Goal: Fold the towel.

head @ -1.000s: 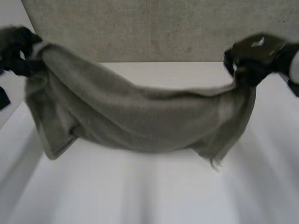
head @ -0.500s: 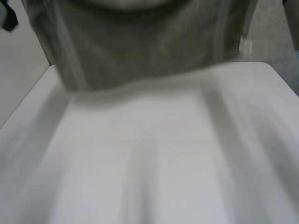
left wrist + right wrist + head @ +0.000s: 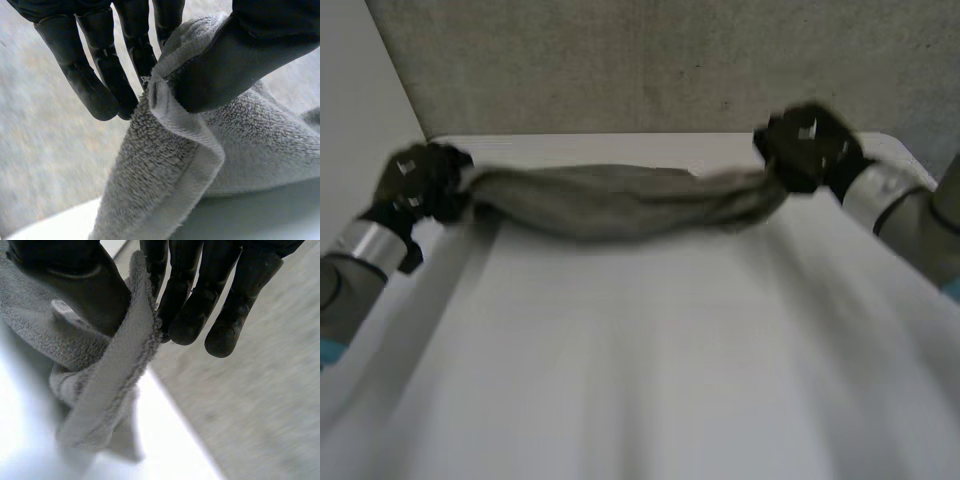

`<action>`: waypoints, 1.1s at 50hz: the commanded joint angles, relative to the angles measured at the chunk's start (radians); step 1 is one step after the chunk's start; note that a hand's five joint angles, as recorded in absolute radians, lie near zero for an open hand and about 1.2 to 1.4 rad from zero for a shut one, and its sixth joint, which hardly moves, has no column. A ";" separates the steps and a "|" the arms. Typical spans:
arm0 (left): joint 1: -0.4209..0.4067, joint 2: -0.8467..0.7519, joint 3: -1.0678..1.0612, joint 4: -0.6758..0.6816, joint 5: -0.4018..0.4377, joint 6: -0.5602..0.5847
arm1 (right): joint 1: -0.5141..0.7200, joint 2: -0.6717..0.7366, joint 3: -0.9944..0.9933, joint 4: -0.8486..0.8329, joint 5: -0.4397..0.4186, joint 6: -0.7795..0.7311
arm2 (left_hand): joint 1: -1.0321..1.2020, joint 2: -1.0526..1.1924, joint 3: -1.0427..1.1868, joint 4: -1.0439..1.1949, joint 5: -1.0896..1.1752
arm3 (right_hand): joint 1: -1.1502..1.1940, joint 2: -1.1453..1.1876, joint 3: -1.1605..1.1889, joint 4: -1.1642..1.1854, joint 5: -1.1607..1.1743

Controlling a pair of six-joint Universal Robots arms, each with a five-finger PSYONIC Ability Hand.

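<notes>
I have the white counter (image 3: 640, 350) below, with a grey wall (image 3: 670, 60) at 12 o'clock. The towel (image 3: 620, 200) stretches, bunched like a rope, from 10 to 2 o'clock. My left hand (image 3: 420, 180) pinches one end between its thumb and near-straight fingers (image 3: 100, 75), and my right hand (image 3: 810, 148) pinches the other the same way.
</notes>
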 commanded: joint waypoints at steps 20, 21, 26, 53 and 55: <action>0.133 0.186 -0.342 -0.022 0.161 0.107 | -0.040 -0.156 0.374 0.106 0.040 0.058 | -0.194 -0.283 -0.372 -0.334 -0.465 | -0.117 -0.123 -0.133 -0.138 -0.143; 0.133 0.186 -0.343 -0.022 0.161 0.107 | -0.035 -0.153 0.380 0.085 0.067 0.058 | -0.195 -0.284 -0.373 -0.335 -0.466 | -0.205 -0.210 -0.220 -0.225 -0.231; 0.131 0.181 -0.336 -0.019 0.157 0.105 | -0.017 -0.153 0.415 -0.004 0.142 0.043 | -0.392 -0.481 -0.569 -0.532 -0.663 | -0.346 -0.351 -0.361 -0.366 -0.371; 0.074 0.262 -0.343 -0.235 0.137 0.301 | 0.201 -0.144 0.518 -0.188 0.408 -0.077 | -0.717 -0.807 -0.895 -0.858 -0.988 | -0.444 -0.449 -0.459 -0.464 -0.469; 0.061 0.258 -0.341 -0.244 0.120 0.341 | 0.204 -0.124 0.512 -0.202 0.418 -0.080 | -0.729 -0.818 -0.907 -0.870 -1.000 | -0.417 -0.423 -0.432 -0.438 -0.443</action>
